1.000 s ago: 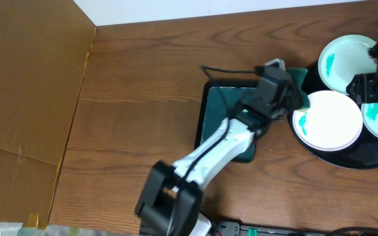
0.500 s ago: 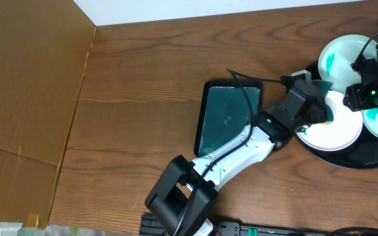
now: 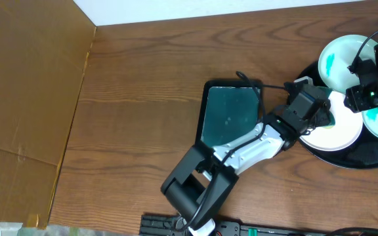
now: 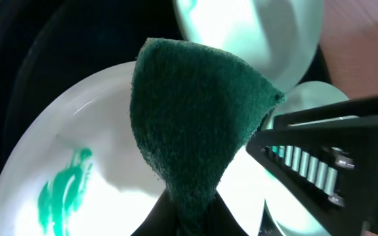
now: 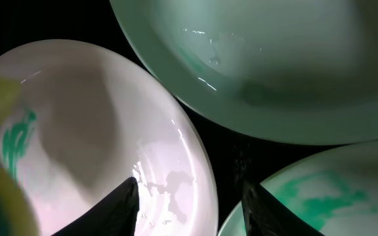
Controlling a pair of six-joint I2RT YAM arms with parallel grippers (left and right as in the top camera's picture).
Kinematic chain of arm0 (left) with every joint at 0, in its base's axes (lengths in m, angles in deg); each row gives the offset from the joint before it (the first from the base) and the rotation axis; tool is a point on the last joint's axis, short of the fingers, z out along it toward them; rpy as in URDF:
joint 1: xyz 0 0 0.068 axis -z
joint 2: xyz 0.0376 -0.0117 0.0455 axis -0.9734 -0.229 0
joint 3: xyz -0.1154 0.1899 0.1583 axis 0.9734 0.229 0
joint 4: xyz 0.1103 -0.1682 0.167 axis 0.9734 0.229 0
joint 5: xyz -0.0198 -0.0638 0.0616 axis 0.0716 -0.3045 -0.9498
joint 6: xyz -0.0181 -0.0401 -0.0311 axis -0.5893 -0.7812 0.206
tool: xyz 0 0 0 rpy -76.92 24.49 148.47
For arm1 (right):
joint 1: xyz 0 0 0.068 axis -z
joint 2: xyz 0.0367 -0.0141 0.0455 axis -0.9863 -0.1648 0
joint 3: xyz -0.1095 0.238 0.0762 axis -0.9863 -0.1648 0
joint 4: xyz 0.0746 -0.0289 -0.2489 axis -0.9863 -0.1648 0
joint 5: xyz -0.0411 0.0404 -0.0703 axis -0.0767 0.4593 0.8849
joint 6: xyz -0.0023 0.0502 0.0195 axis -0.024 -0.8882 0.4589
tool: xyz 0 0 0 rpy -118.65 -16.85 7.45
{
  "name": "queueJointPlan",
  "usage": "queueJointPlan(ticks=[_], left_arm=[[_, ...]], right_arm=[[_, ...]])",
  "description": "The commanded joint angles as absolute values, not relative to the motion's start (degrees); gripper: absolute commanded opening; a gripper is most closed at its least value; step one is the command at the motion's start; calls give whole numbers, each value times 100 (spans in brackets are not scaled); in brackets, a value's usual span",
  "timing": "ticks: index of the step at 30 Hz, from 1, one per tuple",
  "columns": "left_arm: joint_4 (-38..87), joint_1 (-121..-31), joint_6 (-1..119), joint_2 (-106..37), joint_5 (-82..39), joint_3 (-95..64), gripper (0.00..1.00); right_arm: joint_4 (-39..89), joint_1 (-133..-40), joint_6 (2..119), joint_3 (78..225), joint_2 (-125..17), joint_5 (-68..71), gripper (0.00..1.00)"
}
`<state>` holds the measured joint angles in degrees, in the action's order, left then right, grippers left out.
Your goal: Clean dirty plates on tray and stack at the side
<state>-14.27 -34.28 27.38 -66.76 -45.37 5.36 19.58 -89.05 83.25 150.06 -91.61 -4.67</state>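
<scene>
Three plates lie on the round black tray (image 3: 346,160). The middle plate (image 3: 338,131) is white, with a teal smear (image 4: 64,190) near its left edge. My left gripper (image 4: 189,204) is shut on a dark green sponge (image 4: 195,118), which hangs over this plate; in the overhead view the gripper (image 3: 310,108) is at the plate's left rim. My right gripper (image 5: 189,187) is open, one finger over the middle plate (image 5: 97,118) and the other over the black gap beside it. The top plate (image 3: 343,56) and the right plate (image 5: 327,190) both carry teal stains.
A smaller rectangular dark tray (image 3: 231,115) with a teal-wet surface lies left of the round tray, partly under my left arm. A cardboard sheet (image 3: 25,85) covers the table's left side. A power strip (image 3: 254,229) runs along the front edge.
My left arm swung right with the sponge, from above the rectangular tray to over the middle plate. The right arm shifted only slightly at the plate's far rim.
</scene>
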Motion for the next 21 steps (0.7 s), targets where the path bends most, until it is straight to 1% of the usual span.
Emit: queueJointPlan(ticks=[1, 9, 13, 15, 21], left_arm=[[-1495, -3439, 2602, -6702, -4644, 509, 7], [-1497, -3439, 2598, -6702, -4633, 509, 8], [-1499, -3415, 2357, -6702, -4653, 509, 7], [-1519, -3369, 2126, -6702, -4653, 509, 7], [-1545, -3166, 2108, -6805, -4699, 509, 7]], right_arm=[[2015, -8914, 8502, 15058, -9321, -419, 49], [2136, -8907, 8644, 15054, -9594, -419, 41], [2098, -8907, 8725, 15054, -9614, -415, 40], [2105, -8894, 8754, 15054, -9625, -412, 37], [2116, -8767, 8749, 15054, -9651, -637, 25]])
